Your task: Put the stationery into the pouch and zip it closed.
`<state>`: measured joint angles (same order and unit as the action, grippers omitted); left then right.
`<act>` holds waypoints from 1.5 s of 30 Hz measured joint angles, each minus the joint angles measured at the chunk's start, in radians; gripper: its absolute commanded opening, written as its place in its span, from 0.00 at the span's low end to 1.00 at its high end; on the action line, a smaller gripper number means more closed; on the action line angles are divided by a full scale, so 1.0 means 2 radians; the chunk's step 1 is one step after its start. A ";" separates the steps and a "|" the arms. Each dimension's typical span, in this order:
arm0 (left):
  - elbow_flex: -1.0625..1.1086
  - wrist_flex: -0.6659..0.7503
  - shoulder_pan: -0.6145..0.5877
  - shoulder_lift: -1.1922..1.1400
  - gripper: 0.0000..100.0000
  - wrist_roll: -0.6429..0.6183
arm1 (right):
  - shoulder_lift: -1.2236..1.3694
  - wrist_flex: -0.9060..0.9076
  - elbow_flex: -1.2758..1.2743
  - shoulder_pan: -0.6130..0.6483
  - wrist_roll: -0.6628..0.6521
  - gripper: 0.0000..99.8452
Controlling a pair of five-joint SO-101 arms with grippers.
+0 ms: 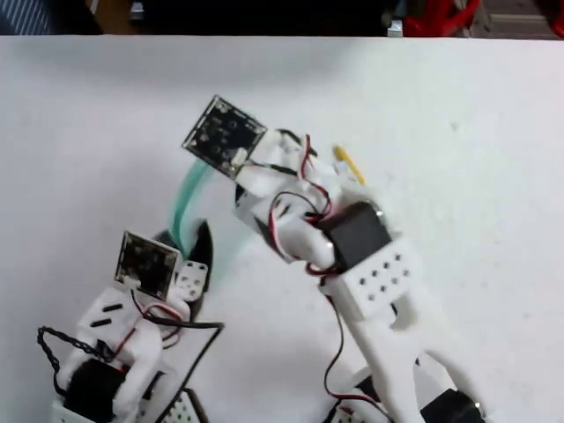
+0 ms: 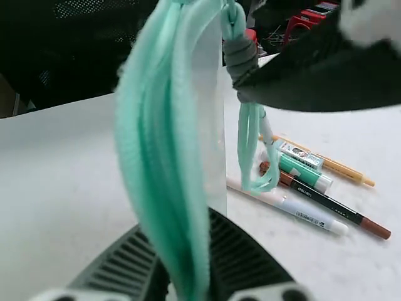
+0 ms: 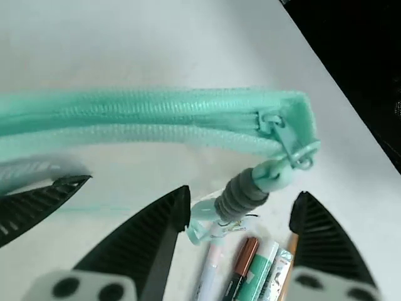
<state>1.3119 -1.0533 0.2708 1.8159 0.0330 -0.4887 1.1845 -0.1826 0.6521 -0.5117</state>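
Pinching the pouch (image 2: 163,138) close to the lens, the left claw (image 2: 185,254) is holding it on edge between its two black fingers, so that the long zipped side is facing up. That pouch is looking soft and mint green, with a ribbed seam and a clear panel on one face, and in the high view it is curving as a thin green band (image 1: 188,198) between the two arms. Its mint green slider (image 3: 270,122) is sitting near one end, and the zip teeth are meeting along the stretch that shows. One green cord (image 3: 203,227) is hanging from the slider, carrying one gray bead (image 3: 241,194). At that end the right claw (image 3: 241,199) is standing spread, one black finger on each side of the bead without pressing together on it. Five pieces of stationery are lying loose and close together on the white table (image 1: 476,115) just beside the cord, outside the pouch: one white marker (image 2: 285,205), one black pen (image 2: 332,207) with brown ends, one green-capped marker (image 2: 302,173), one white labelled piece and one yellow pen (image 2: 335,165).
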 measured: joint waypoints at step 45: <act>0.087 0.109 0.000 0.001 0.02 -0.022 | -0.028 -0.065 -0.041 -0.003 0.005 0.02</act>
<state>1.4853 -0.8355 0.2708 1.8174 -0.0115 -0.5455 1.0541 -0.2639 0.6460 -0.5025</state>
